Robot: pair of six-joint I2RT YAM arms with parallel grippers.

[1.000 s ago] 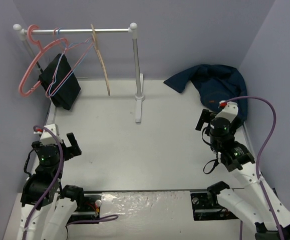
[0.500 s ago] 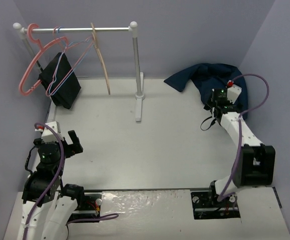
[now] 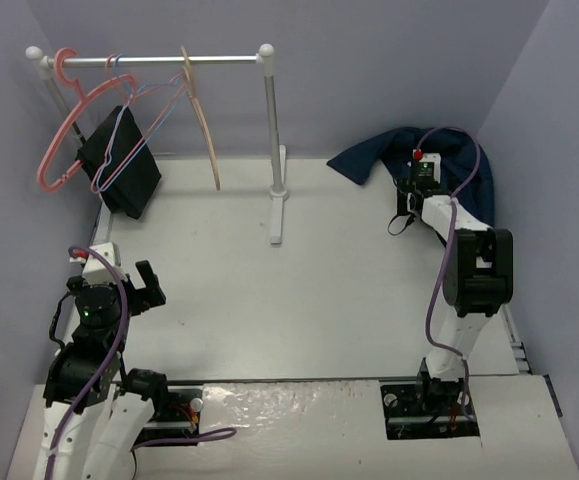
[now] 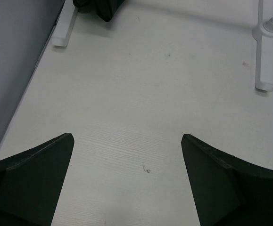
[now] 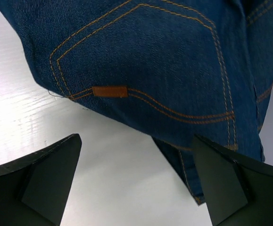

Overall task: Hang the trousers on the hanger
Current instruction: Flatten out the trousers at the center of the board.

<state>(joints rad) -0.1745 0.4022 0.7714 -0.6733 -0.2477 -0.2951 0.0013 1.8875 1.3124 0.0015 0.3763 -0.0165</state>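
Denim, dark blue with orange stitching: the trousers (image 5: 164, 56) lie crumpled in the far right corner of the table (image 3: 319, 290), well apart from the wooden hanger (image 3: 206, 130) on the rail (image 3: 149, 61) at the far left. The right gripper (image 5: 136, 141) hovers over the cloth near a back pocket, jaws wide apart and holding nothing. A good way, I think, is to come down on a thick stitched seam and not on the loose edge, and to close only with one fold between the fingers. The left gripper (image 4: 127, 139), also apart and empty, hangs over bare table.
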